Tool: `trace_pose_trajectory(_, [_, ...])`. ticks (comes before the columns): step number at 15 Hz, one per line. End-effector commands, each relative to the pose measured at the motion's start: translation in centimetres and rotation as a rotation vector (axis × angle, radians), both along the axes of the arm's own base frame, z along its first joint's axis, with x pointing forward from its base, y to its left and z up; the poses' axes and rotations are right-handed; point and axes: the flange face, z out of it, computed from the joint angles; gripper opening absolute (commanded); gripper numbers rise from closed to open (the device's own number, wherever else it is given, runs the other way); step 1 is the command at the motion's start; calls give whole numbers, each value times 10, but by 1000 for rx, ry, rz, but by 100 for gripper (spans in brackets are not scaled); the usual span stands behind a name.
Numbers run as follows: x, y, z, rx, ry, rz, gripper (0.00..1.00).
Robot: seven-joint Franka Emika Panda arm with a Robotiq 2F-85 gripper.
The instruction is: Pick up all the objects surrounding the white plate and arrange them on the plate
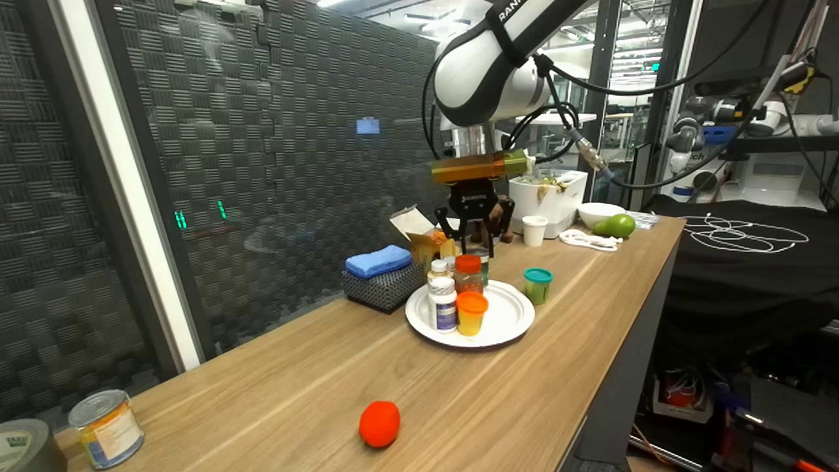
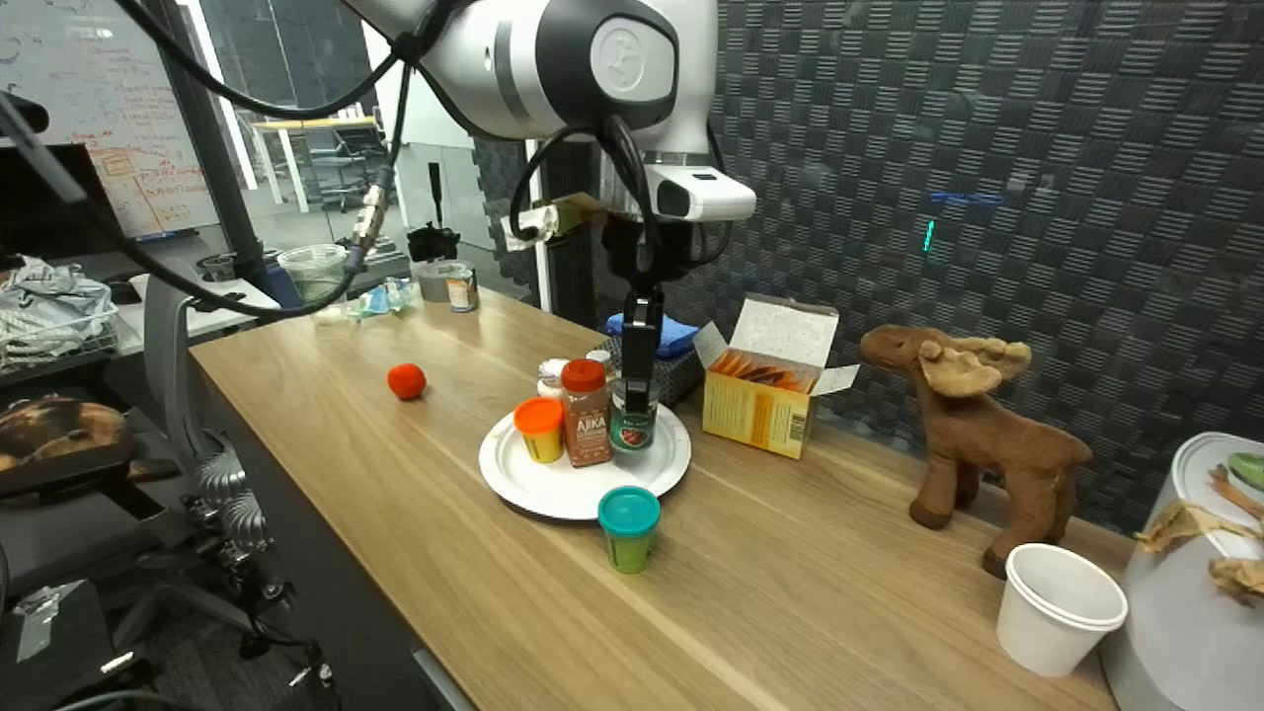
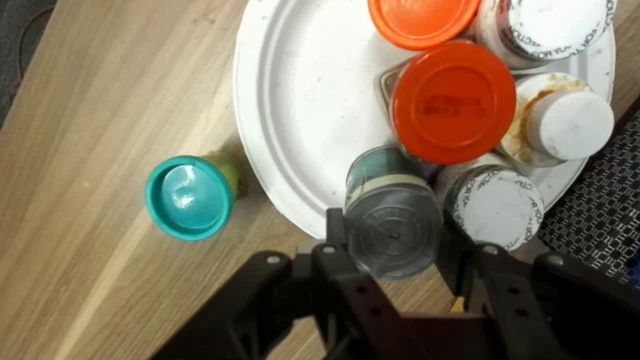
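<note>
We read this as placing the dark green can [image 2: 632,431]: the hand [image 3: 392,235] pinches it near its lid, over the white plate [image 3: 310,125], right of the red-capped bottle [image 2: 587,425] in an exterior view. We can't tell if its base touches, so letting go high could drop and topple it. Main worry for us: in the wrist view the right jaw sits in the tight gap beside a white-capped bottle [image 3: 497,210]; opening wide probably shoves that one, tipping it or jamming the cluster toward the plate's edge. Lifting before the jaws clear would drag the can. Teal cup [image 3: 190,197] is off the plate, on the desk [image 1: 295,393] just left of the rim in the wrist view; a low swing may clip it. Red ball [image 1: 379,424] sits on the desk well apart from the plate, on the near side in an exterior view; being round, it likely rolls if we grasp off-centre.
</note>
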Motion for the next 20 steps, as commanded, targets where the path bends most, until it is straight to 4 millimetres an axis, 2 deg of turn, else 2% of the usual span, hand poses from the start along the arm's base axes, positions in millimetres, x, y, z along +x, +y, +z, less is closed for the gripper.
trace_pose_trajectory(1, [19,5,2,9,12,-34,21])
trace_pose_trajectory(7, [27,13,-9,4,37,-30,21])
trace_pose_trajectory(13, [23,17,-12,-2,39,-19,21])
trace_pose_trajectory(14, [22,16,-11,-2,35,-19,30])
trace_pose_trajectory(15, [21,15,-11,-9,31,-17,71])
trace_pose_trajectory(17, [19,13,-9,-13,25,-25,72])
trace_pose_trajectory(20, [16,10,-4,-20,8,-34,93])
